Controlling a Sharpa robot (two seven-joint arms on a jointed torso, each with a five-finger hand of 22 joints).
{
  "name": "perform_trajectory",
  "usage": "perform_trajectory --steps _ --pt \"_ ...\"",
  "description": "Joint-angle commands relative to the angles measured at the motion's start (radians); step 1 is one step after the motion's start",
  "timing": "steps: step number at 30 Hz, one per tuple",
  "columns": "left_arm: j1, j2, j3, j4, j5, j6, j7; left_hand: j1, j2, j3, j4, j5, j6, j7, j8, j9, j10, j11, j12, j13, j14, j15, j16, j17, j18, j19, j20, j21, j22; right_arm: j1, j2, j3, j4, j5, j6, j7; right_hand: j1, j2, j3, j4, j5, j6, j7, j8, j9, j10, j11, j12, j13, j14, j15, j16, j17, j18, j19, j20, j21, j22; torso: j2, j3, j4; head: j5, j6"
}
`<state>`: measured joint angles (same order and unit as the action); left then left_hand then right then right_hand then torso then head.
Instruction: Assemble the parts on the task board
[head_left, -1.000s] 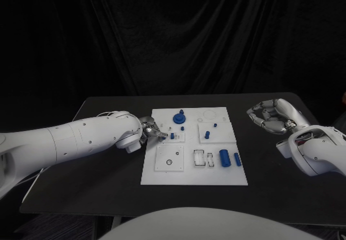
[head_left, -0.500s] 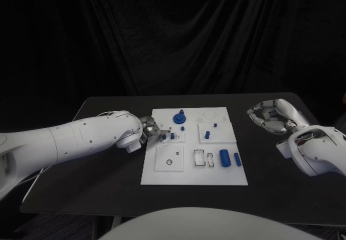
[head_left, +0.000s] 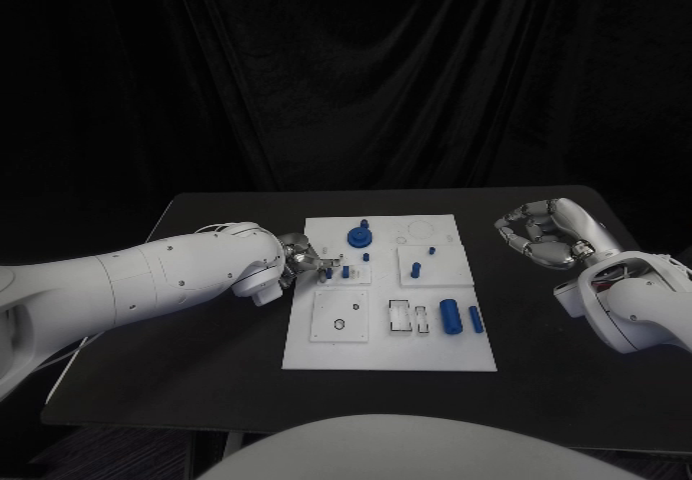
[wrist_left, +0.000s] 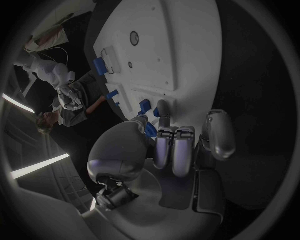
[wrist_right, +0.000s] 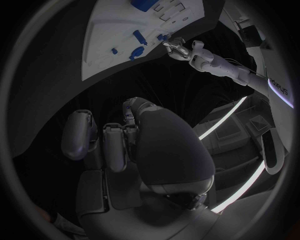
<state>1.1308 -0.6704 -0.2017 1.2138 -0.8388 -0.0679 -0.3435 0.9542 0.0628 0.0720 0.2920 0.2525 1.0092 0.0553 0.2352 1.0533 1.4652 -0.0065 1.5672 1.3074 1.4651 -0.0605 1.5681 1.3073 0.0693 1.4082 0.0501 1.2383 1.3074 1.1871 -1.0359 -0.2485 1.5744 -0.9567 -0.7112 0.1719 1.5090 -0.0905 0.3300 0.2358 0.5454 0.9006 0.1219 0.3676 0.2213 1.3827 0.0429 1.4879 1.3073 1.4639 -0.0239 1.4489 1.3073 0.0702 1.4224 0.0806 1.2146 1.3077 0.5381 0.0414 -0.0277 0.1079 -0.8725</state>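
Parts (head_left: 450, 315) lie on the white board (head_left: 389, 350) mid-worktop (head_left: 188, 370), where the left robot hand (head_left: 304, 260) pinches a small blue part (wrist_left: 150, 130) at the board's left edge, while the right robot hand (head_left: 539, 235), fingers curled on nothing, hovers well right.

left silver many-fingered hand (head_left: 302, 262): at left edge of white rectangular task board (head_left: 389, 345), fingertips by small blue peg (head_left: 345, 271) | right silver hand (head_left: 535, 233): fingers curled, over black table (head_left: 188, 340)
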Motion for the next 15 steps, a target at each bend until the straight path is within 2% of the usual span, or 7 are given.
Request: perform_trajectory --steps 1,4,7,9,12,14,15 --pt "-0.014 -0.004 -0.009 0.000 -0.024 -0.021 -0.004 0.009 0.012 -0.018 0.000 0.015 -0.007 -0.008 0.031 0.029 0.106 -0.011 0.004 0.263 0.106 -0.005 0.003 0.263 0.002 0.011 -0.002 0.012 0.169 -0.002 -0.001 0.001 0.001 -0.002 0.002 -0.012 -0.003 0.000 0.005 -0.002 0.004 -0.006 -0.001 0.005 -0.001 -0.008 -0.001 -0.001 0.038 0.051 -0.002 -0.005 0.146 0.011 -0.009 0.000 -0.005 0.156 0.000 0.0002 0.0004 0.000 0.000" --pt "-0.014 -0.005 -0.009 0.002 -0.058 -0.046 0.022 0.016 0.028 -0.049 0.001 0.025 -0.019 -0.015 0.088 0.085 0.106 -0.017 0.004 0.263 0.106 -0.010 0.003 0.263 0.000 0.016 -0.006 0.021 0.172 -0.002 -0.001 0.001 0.001 -0.002 0.001 -0.011 -0.003 0.000 0.005 -0.002 0.004 -0.006 -0.001 0.005 -0.001 -0.008 -0.001 -0.001 0.038 0.051 -0.002 -0.005 0.146 0.011 -0.009 0.000 -0.005 0.156 0.000 0.0001 0.0001 0.000 0.000" --pt "-0.014 -0.008 -0.009 0.005 -0.076 -0.080 0.060 0.015 0.031 -0.057 0.001 0.025 -0.023 -0.016 0.100 0.095 0.106 -0.018 0.004 0.263 0.106 -0.011 0.003 0.263 0.000 0.017 -0.007 0.024 0.173 -0.002 -0.002 0.001 0.002 -0.002 0.001 -0.011 -0.003 0.000 0.005 -0.002 0.004 -0.006 -0.001 0.005 -0.001 -0.008 -0.001 -0.001 0.038 0.051 -0.002 -0.005 0.146 0.011 -0.009 0.000 -0.005 0.156 0.000 0.0003 -0.0001 0.000 0.000" --pt "-0.014 -0.011 -0.009 0.007 -0.082 -0.105 0.086 -0.003 0.038 -0.081 0.002 0.007 -0.028 -0.017 0.120 0.112 0.106 -0.019 0.004 0.263 0.106 -0.012 0.003 0.263 -0.001 0.019 -0.009 0.028 0.174 -0.002 -0.002 0.001 0.002 -0.002 0.000 -0.011 -0.004 0.000 0.005 -0.002 0.004 -0.006 -0.001 0.005 -0.001 -0.008 -0.001 -0.001 0.037 0.051 -0.002 -0.006 0.145 0.011 -0.009 0.000 -0.006 0.155 0.000 0.0003 -0.0002 0.000 0.000" --pt "-0.014 -0.016 -0.009 0.013 -0.088 -0.159 0.134 -0.007 0.040 -0.095 0.002 0.000 -0.031 -0.018 0.132 0.122 0.106 -0.020 0.004 0.263 0.106 -0.012 0.003 0.263 -0.002 0.019 -0.009 0.030 0.174 -0.002 -0.004 0.001 0.003 -0.002 0.000 -0.010 -0.004 0.000 0.005 -0.002 0.004 -0.006 -0.001 0.005 -0.001 -0.008 -0.001 -0.001 0.037 0.051 -0.002 -0.006 0.145 0.011 -0.009 0.000 -0.006 0.155 0.000 0.0001 -0.0003 0.000 0.000" --pt "-0.014 -0.021 -0.009 0.018 -0.090 -0.207 0.171 -0.016 0.044 -0.117 0.002 -0.025 -0.032 -0.019 0.148 0.134 0.106 -0.021 0.004 0.263 0.106 -0.013 0.003 0.263 -0.003 0.021 -0.010 0.035 0.176 -0.002 -0.005 0.001 0.003 -0.002 -0.001 -0.010 -0.004 0.000 0.005 -0.002 0.004 -0.006 -0.001 0.005 -0.001 -0.008 -0.001 -0.001 0.037 0.051 -0.002 -0.006 0.145 0.011 -0.009 0.000 -0.006 0.155 0.000 0.0000 -0.0001 -0.001 0.000" --pt "-0.014 -0.024 -0.009 0.020 -0.091 -0.230 0.186 -0.026 0.048 -0.139 0.001 -0.064 -0.031 -0.021 0.165 0.146 0.106 -0.022 0.004 0.263 0.106 -0.014 0.003 0.263 -0.004 0.024 -0.011 0.041 0.178 -0.002 -0.005 0.001 0.004 -0.002 -0.001 -0.010 -0.004 0.000 0.005 -0.002 0.004 -0.006 -0.001 0.005 -0.001 -0.008 -0.001 -0.001 0.037 0.051 -0.002 -0.006 0.145 0.011 -0.009 0.000 -0.006 0.155 0.000 0.0000 0.0000 -0.003 0.000"
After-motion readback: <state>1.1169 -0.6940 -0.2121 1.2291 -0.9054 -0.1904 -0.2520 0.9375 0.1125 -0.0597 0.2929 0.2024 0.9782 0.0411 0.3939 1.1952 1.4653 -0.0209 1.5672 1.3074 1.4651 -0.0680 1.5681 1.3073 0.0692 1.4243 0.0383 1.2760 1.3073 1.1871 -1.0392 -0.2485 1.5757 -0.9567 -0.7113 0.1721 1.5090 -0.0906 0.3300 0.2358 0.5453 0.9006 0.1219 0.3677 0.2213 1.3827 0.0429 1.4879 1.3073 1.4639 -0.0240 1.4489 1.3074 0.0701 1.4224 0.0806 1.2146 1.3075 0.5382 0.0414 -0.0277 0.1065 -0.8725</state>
